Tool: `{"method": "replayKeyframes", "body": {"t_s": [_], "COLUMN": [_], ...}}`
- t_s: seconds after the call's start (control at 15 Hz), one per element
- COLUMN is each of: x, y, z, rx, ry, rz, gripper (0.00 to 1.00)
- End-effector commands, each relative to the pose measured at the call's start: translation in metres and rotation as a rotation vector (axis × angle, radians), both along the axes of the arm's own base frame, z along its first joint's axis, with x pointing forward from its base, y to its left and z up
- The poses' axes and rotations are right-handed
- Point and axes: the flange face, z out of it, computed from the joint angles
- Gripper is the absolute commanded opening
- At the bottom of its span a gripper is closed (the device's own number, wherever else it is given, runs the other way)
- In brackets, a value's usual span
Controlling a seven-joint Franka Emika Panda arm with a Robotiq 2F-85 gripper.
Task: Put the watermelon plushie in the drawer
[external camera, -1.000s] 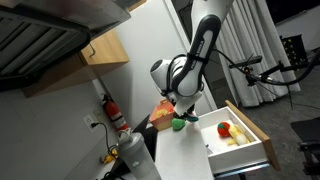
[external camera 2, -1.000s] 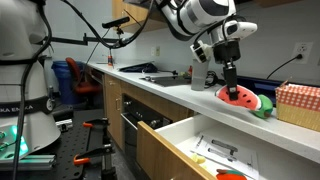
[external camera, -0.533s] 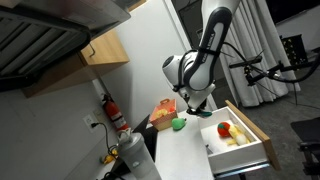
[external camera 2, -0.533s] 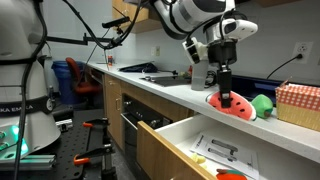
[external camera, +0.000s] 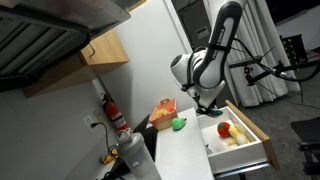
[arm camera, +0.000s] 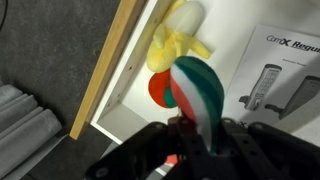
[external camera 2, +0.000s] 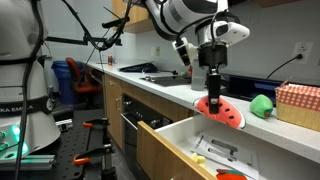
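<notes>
The counter point(external camera 2: 150, 88) runs across my exterior view, and the drawer point(external camera 2: 165, 135) stands pulled out below its edge, white inside with a wood front. My arm point(external camera 2: 190, 15) reaches down over it. The gripper point(external camera 2: 213, 97) is closed on the plushie point(external camera 2: 222, 110), pinching it between both fingers. The slice hangs tilted just past the counter edge, above the open drawer and clear of its floor.

In the wrist view the plushie point(arm camera: 197, 90) sits edge-on between the fingers point(arm camera: 175, 135), green rind showing. Below it in the drawer lie a printed sheet point(arm camera: 280, 80), a yellow toy point(arm camera: 178, 45) and a red fruit point(arm camera: 160, 90). A green toy pear point(external camera 2: 263, 104) rests on the counter.
</notes>
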Motion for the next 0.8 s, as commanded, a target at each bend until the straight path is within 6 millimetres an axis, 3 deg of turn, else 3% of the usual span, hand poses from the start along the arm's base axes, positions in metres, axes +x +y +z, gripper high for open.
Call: {"method": "replayKeyframes", "body": {"t_s": [0.0,0.4,0.73], "x": [-0.0178,-0.0212,-0.016], "y": [0.0025,0.0053,0.008], "z": [0.0075,0.0074,0.0086], "rx": [0.006,0.015,0.015], "ry": [0.025,0.036,0.029], "rz": [0.039,0.066,0.069], "gripper": [0.51,0.97,1.0]}}
